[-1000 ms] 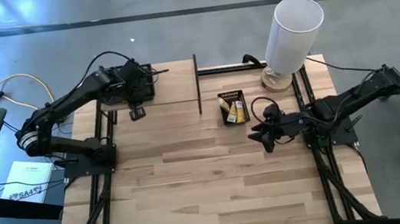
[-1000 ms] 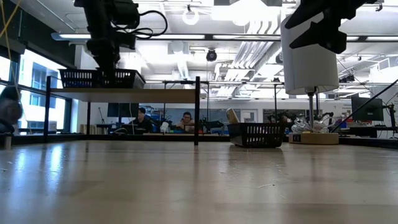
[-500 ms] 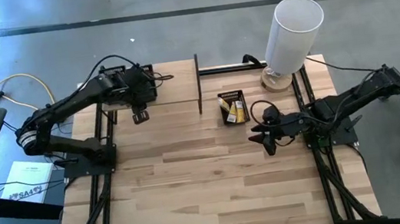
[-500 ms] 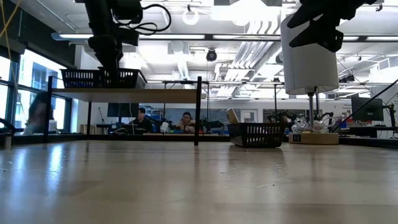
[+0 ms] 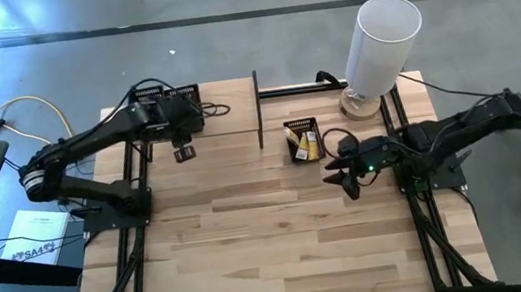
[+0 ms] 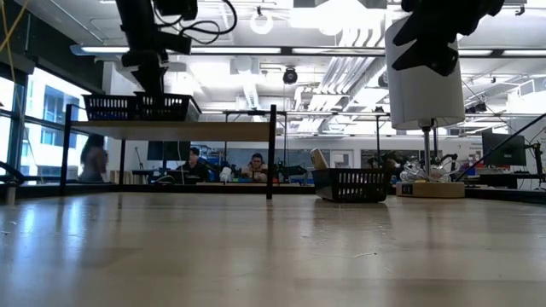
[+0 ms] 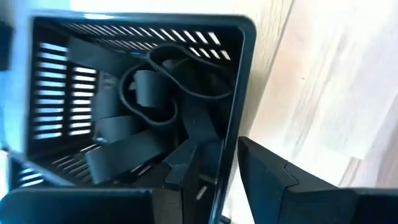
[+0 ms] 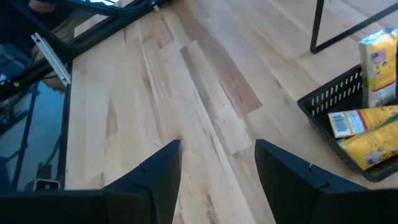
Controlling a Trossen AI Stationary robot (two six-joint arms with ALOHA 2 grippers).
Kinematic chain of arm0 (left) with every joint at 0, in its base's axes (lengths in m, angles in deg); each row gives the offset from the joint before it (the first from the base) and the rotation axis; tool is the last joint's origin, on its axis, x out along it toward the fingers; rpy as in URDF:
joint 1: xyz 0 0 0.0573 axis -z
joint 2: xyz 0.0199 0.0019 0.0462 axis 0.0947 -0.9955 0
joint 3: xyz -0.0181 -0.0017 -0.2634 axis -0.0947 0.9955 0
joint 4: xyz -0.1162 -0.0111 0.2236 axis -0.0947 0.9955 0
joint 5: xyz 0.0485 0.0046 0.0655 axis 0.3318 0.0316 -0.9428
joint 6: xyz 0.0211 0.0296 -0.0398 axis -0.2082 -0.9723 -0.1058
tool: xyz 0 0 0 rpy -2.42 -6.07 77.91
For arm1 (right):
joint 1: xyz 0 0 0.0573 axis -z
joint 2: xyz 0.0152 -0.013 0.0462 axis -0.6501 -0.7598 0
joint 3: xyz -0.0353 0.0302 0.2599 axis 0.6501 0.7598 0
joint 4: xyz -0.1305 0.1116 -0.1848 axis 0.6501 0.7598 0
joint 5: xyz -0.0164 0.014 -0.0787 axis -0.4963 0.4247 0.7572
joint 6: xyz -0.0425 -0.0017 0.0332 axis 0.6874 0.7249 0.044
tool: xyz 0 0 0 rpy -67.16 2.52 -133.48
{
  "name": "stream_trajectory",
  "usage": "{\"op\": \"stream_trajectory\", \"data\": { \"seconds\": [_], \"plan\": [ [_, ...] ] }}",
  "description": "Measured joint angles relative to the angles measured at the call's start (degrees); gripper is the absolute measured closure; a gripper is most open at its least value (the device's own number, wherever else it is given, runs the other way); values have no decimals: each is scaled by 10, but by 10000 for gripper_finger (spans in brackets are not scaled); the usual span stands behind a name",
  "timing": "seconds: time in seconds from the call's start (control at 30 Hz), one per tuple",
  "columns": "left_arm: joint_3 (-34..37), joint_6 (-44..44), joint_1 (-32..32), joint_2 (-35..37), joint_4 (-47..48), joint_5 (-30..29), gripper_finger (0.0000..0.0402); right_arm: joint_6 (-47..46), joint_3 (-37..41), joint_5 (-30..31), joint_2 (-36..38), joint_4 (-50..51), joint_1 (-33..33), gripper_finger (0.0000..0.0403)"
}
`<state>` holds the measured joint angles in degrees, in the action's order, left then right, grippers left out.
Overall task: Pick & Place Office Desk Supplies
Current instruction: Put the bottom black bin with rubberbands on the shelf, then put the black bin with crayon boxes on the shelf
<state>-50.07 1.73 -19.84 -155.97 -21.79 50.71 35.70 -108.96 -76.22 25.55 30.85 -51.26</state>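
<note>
Because the dark loops [image 7: 158, 93] lie tangled in the black mesh tray [image 7: 239, 81] on the raised shelf [image 5: 227, 122], a pinch there could drag out several at once or snag the mesh. The left gripper [image 7: 221, 168] sits at that tray's near wall, its 2 fingers slightly apart and straddling the wall, so a closing move might clamp the wall instead. The yellow packets [image 8: 373, 127] fill a second tray [image 5: 302, 139] beyond the shelf's post [image 5: 257, 109]. Next to it the right gripper [image 8: 217, 168] hovers spread and empty, the tall white cylinder [image 5: 380, 44] close behind.
</note>
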Motion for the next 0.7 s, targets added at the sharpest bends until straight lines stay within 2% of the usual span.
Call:
{"op": "stream_trajectory", "data": {
  "seconds": [0.07,0.27,0.43,0.53,0.7],
  "plan": [
    [-3,11,10,5,0,-18,299,20,0,-15,0,0,12,211],
    [-33,38,29,26,2,-22,299,76,0,-42,0,0,43,211],
    [-53,93,44,48,4,-15,299,139,0,-38,0,18,61,211],
    [-53,148,57,65,4,22,299,192,0,-8,-16,39,67,211],
    [-53,238,68,74,0,157,299,278,0,52,-66,52,67,217]
  ]
}}
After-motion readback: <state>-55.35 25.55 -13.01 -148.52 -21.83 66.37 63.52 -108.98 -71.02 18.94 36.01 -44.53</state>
